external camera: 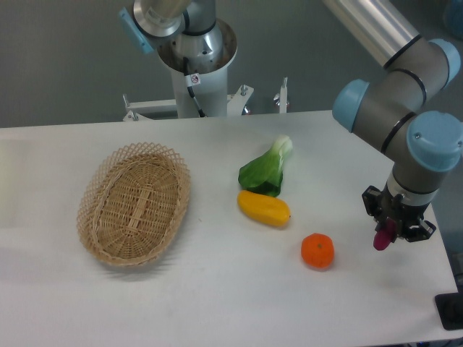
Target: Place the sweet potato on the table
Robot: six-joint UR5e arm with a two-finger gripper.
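The sweet potato (382, 237) is a small magenta tuber, held upright between the fingers of my gripper (394, 225) at the right side of the white table (217, 289). Only its lower end shows below the black fingers. It is near the right edge; whether it touches the tabletop I cannot tell. The gripper is shut on it.
A round orange fruit (317, 251) lies left of the gripper. A yellow oblong vegetable (264, 208) and a green leafy vegetable (266, 170) lie mid-table. An oval wicker basket (134, 203), empty, sits at the left. The robot base (197, 58) stands behind the table.
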